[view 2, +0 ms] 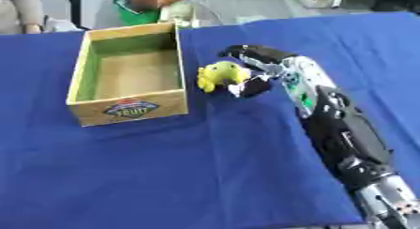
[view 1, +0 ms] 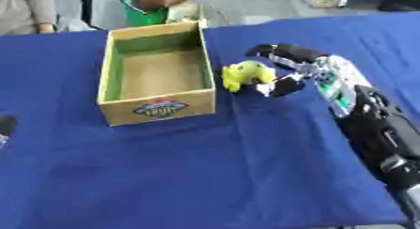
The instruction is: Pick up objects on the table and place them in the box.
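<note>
— So, what does the left eye view show?

— A blue-covered surface [view 1: 205, 176] with an open wooden box [view 1: 156, 71] standing on it, a printed label on its near wall. Nothing can be seen inside the box. Just beside its right wall sits a small yellow-green toy [view 1: 246, 74], apart from the box and resting on the cloth. The right hand [view 1: 291, 66] comes in from the right; its fingers and thumb are spread open beside the toy, so it is not gripping the toy. A dark bit of the left hand [view 1: 5, 127] shows at the left edge; whether it is open or closed cannot be told.

— And the right eye view?

— Much the same. The right arm [view 2: 344, 129] stretches from the lower right corner up to the toy, and the box stands to the toy's left.
</note>
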